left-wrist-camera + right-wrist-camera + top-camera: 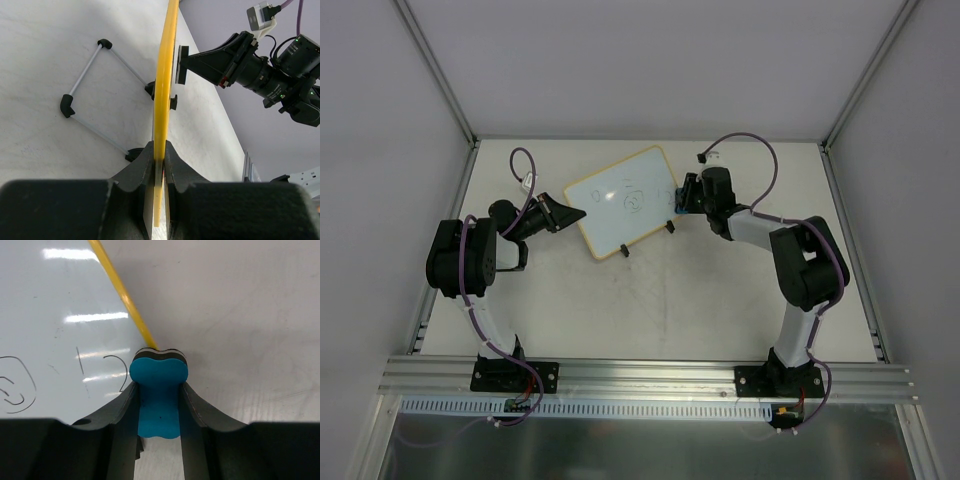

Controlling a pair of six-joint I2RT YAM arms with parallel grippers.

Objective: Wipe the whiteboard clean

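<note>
Whiteboard [620,205] unwiped, pen marks [17,387] intact, edge pinched by L gripper [159,160], blue eraser [159,372] clamped in R gripper [159,386] at rim.

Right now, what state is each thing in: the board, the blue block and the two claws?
whiteboard: tilted up, pen scribbles on its face, not yet wiped.
eraser: pinched in the right gripper, its dark end at the whiteboard's yellow frame.
left gripper: shut on the whiteboard's edge.
right gripper: shut on the eraser.
</note>
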